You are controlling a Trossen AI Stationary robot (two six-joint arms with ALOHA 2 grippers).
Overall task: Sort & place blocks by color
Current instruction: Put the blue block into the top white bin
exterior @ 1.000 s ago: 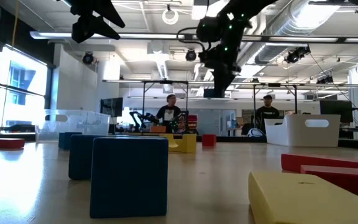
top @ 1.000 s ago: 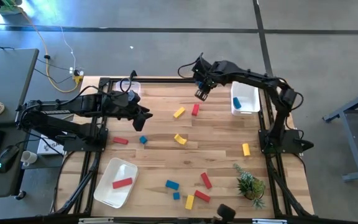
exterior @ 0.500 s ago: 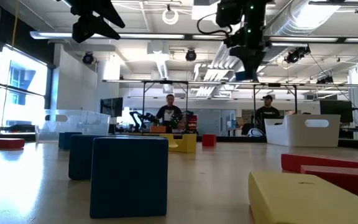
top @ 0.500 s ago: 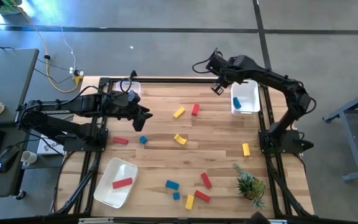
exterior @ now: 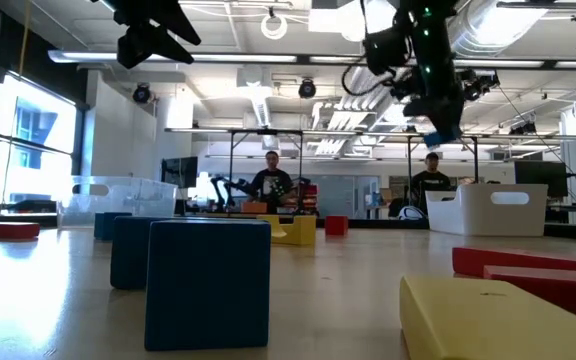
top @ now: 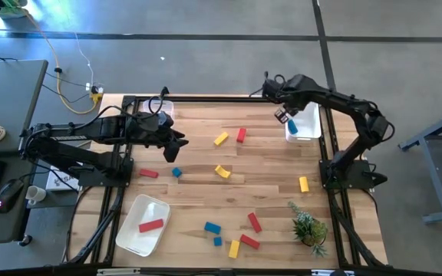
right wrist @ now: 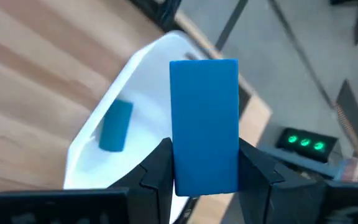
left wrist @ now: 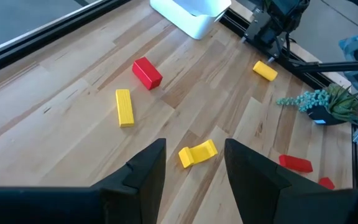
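My right gripper (top: pixel 285 116) hangs at the far right of the table, by the left rim of a white bin (top: pixel 307 132), shut on a blue block (right wrist: pixel 204 124). Another blue block (right wrist: pixel 115 124) lies in that bin. My left gripper (left wrist: pixel 191 177) hovers open over the table's left middle, holding nothing. Red, yellow and blue blocks lie scattered flat on the wood, among them a red one (top: pixel 241 135), a yellow one (top: pixel 221 139) and a blue one (top: pixel 176 172). One red block (top: pixel 151 225) lies in a white tray (top: pixel 129 234). My right gripper pinches the blue block by its two long sides (right wrist: pixel 178 158) between its two fingers. The block juts out past the fingertips along the fingers. The fingers slant downward from above. The block is lifted clear of the table and the bin.
A clear bin (top: pixel 165 107) stands at the far left. A small green plant (top: pixel 308 228) stands near the right front corner. Several more blocks lie near the front middle (top: pixel 234 248), and a yellow one (top: pixel 304 184) by the right edge. People stand in the room beyond.
My right gripper has carried the blue block toward the table's right edge, from above the red and yellow blocks to the white bin's rim. It has turned and tipped further downward on the way, and stays shut on the block.
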